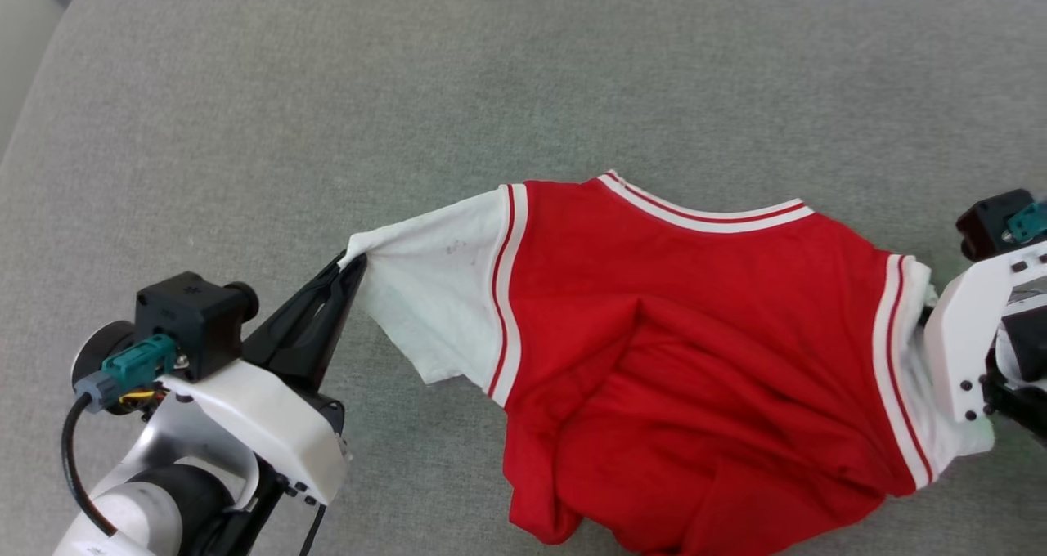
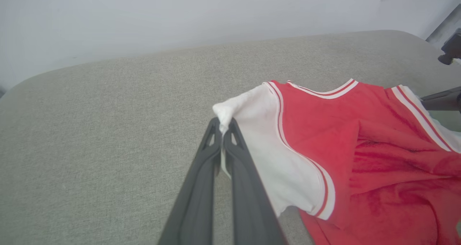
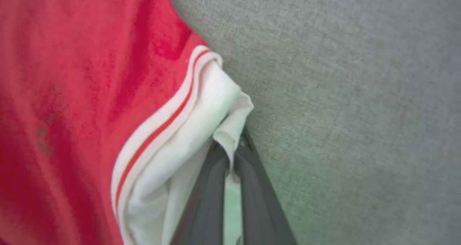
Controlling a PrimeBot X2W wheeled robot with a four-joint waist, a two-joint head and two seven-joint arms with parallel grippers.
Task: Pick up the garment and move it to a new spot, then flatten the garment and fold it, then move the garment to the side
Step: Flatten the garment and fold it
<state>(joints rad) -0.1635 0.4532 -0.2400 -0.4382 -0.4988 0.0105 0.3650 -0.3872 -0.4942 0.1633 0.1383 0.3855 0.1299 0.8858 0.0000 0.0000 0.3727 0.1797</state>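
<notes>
Left claw point(image 1: 348, 268) and right claw point(image 3: 230, 158) are pinched on sleeves of the red white-sleeved jersey point(image 1: 654, 319); grip could be lost if overstretched.

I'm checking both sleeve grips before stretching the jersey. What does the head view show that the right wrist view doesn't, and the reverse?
Head view adds: the left gripper shut on the tip of one white sleeve of the garment, plus the striped neckline and the bunched red body. Right wrist view adds: a close look at the right gripper, fingers closed on a pinch of the other sleeve. Shared: red fabric, striped armhole trim, grey cushion.
</notes>
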